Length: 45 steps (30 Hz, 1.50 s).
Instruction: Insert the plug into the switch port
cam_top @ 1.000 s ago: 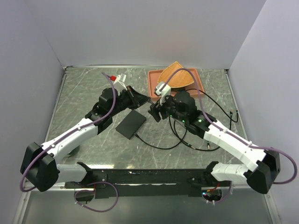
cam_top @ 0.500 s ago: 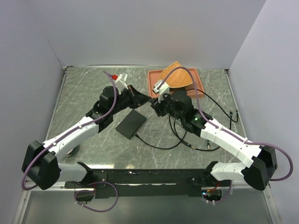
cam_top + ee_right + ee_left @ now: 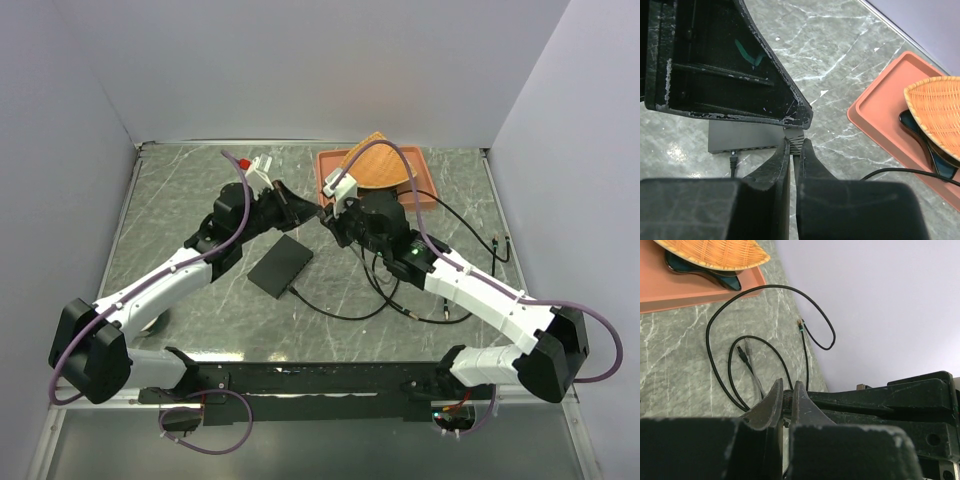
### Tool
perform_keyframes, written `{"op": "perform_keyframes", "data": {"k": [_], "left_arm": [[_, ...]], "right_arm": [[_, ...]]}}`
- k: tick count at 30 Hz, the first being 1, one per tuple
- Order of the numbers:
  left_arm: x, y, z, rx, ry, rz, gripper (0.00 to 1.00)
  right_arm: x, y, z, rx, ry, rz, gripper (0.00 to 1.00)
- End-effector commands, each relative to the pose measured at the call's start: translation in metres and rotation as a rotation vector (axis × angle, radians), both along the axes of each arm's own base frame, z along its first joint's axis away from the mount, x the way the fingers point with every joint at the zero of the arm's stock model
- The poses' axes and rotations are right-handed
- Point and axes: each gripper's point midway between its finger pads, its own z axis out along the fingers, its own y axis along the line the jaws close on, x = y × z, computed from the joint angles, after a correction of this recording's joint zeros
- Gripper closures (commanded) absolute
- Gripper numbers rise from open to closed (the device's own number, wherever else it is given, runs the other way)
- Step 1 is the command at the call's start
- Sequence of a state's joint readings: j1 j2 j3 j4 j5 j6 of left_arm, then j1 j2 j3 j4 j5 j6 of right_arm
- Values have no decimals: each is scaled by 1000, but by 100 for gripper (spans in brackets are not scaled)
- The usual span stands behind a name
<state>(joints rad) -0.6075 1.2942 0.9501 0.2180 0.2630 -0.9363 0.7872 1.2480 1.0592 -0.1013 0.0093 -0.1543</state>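
My right tool (image 3: 794, 145) and left tool (image 3: 788, 390) meet tip to tip above the bench (image 3: 180, 200), near the tray (image 3: 425, 190). The right is pinched narrow on a small grey plug (image 3: 793, 134). The left is narrow too, though I cannot tell what it holds. The black box (image 3: 281, 264) lies flat below, with a cable (image 3: 340, 312) end at its switch port (image 3: 733, 153)

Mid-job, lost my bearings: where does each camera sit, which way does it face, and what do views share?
Top external: above and behind the bases, looking down on the table; arms, left hand and right hand show.
Left wrist: on the left arm, facing cables and the tray corner; its fingers show.
Right wrist: on the right arm, facing down at the black box; its fingers and the left hand's show.
Shared: tray and basket, in all three.
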Motion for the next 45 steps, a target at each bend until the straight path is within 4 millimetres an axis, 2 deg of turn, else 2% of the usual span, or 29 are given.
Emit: {"op": "perform_keyframes", "data": {"k": [1,4,7,9,11,13,14,15,18,22,24,30,33,34,36,37,41,45], "left_arm": [[-3,-6,26,-40,-53,-33,99],[0,-3,24,-20,-54,-12,96],[5,4,21,-4,-59,18,85],[10,11,18,9,-55,44,82],[15,18,6,47,-29,69,79],[23,28,0,66,-22,93,66],[25,33,-8,78,-11,101,60],[31,41,-12,82,-1,122,47],[41,61,-29,105,34,159,29],[54,92,-54,189,71,251,14],[62,111,-66,232,95,314,9],[73,157,-114,375,191,424,4],[77,167,-139,402,238,418,4],[77,166,-152,410,269,394,4],[78,164,-163,412,291,372,4],[76,161,-175,418,317,344,5],[74,151,-197,422,375,276,6],[68,149,-212,423,406,244,6]], "right_arm": [[11,4,31,52,-57,-29,100],[10,1,32,56,-64,-30,100],[6,0,30,45,-59,-19,100],[4,-1,29,40,-61,-17,100],[2,-2,22,28,-48,-7,100],[-2,-3,22,35,-45,4,100],[-4,-4,16,27,-32,4,100],[-6,-5,15,29,-32,5,100],[-10,-8,3,22,0,0,100],[-20,-6,-18,13,56,32,100],[-25,-6,-35,1,99,44,100],[-41,-4,-79,-25,233,74,100],[-48,-3,-93,5,273,74,100],[-50,-3,-97,8,277,82,100],[-54,0,-104,26,321,81,100],[-55,0,-110,23,335,80,100],[-55,4,-125,21,380,76,100],[-56,8,-128,24,395,81,100]]}}
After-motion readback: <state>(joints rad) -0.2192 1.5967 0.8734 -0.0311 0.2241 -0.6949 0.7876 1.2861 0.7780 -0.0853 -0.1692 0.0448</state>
